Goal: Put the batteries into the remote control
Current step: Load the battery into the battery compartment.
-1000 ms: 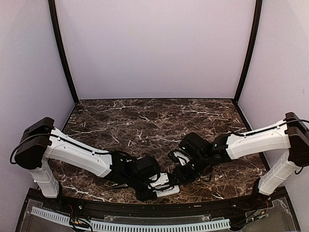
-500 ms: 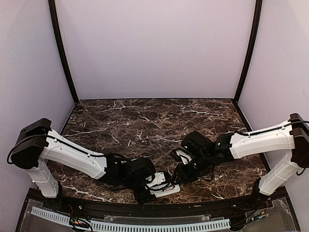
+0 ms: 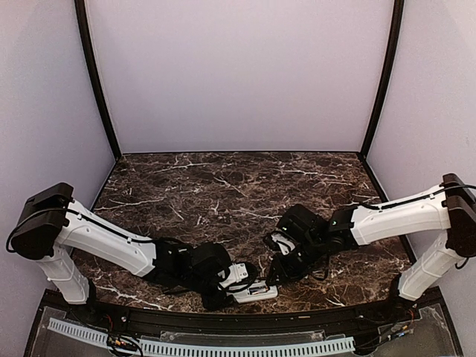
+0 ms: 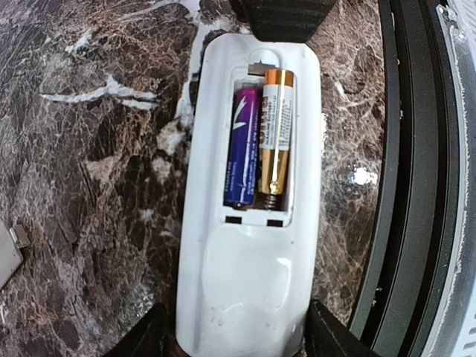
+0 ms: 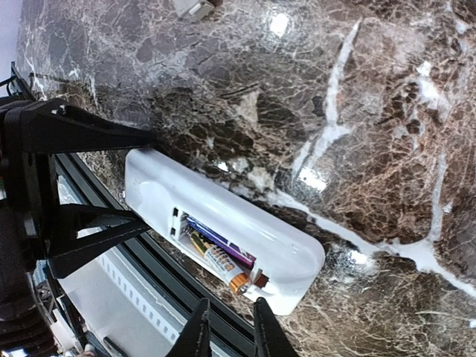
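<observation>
The white remote control (image 4: 249, 260) lies back up near the table's front edge, with its compartment open. Two batteries lie side by side in it: a purple one (image 4: 242, 149) and a gold-orange one (image 4: 274, 141). My left gripper (image 4: 234, 336) is around the remote's lower end, one finger against each side. My right gripper (image 5: 227, 331) is slightly open and empty, its tips just off the remote's other end (image 5: 286, 275), next to the gold battery's orange end (image 5: 238, 281). In the top view the remote (image 3: 256, 291) lies between the left gripper (image 3: 223, 286) and the right gripper (image 3: 271, 271).
A small flat grey cover piece (image 4: 7, 253) lies on the marble to the left of the remote; it also shows in the right wrist view (image 5: 193, 7). The black table rim (image 4: 405, 186) runs close along the remote's right side.
The left arm has shifted very slightly to the left, still holding the remote. The right gripper has shifted slightly by the remote's far end. The remote has barely moved.
</observation>
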### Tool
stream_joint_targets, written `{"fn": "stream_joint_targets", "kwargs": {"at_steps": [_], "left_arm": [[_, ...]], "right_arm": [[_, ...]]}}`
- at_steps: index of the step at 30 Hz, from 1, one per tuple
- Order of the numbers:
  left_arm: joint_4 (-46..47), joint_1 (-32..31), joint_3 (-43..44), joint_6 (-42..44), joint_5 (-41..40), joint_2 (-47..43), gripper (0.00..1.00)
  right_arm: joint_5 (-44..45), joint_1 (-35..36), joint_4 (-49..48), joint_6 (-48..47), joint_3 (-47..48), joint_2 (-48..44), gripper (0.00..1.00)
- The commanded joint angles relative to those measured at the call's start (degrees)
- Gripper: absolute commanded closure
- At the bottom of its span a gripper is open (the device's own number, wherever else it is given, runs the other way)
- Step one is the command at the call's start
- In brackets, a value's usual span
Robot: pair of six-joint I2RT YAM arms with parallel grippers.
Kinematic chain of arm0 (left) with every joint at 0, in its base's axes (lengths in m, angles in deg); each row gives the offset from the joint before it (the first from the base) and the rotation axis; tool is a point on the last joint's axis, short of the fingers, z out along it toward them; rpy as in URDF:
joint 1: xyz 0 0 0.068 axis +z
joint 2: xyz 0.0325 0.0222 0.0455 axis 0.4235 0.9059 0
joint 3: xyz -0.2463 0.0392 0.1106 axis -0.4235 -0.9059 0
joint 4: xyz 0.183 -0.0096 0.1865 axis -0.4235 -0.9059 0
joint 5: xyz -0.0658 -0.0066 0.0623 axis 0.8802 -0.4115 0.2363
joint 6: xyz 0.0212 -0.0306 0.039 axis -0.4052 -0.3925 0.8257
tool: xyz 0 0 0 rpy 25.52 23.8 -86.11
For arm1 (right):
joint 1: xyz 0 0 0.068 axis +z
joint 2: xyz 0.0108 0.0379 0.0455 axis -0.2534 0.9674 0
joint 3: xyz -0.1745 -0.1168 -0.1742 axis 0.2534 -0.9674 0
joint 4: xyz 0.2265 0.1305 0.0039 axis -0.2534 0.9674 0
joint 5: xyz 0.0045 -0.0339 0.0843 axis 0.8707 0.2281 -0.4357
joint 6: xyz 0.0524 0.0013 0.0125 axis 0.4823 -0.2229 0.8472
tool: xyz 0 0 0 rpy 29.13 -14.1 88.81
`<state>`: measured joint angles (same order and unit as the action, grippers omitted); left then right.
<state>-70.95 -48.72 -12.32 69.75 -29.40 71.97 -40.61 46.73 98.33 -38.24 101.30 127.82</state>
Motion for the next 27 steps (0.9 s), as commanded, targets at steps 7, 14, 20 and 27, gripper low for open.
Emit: {"fn": "stream_joint_targets", "kwargs": {"at_steps": [7,14,20,27], "left_arm": [[0.48,0.13,-2.58,-0.34,4.27,0.11,0.5],[0.6,0.13,-2.51,0.03,5.2,0.64,0.68],[0.34,0.13,-2.13,0.07,5.4,1.26,0.82],[-0.1,0.13,-1.41,0.23,5.68,2.31,0.95]], "right_arm": [[0.01,1.4,-0.67,2.22,-0.69,1.57,0.83],[-0.44,1.87,-1.57,2.81,-0.63,2.75,0.84],[0.63,1.81,-0.43,3.13,-0.47,2.58,0.85],[0.13,2.12,-1.74,3.85,-0.82,3.47,0.89]]}}
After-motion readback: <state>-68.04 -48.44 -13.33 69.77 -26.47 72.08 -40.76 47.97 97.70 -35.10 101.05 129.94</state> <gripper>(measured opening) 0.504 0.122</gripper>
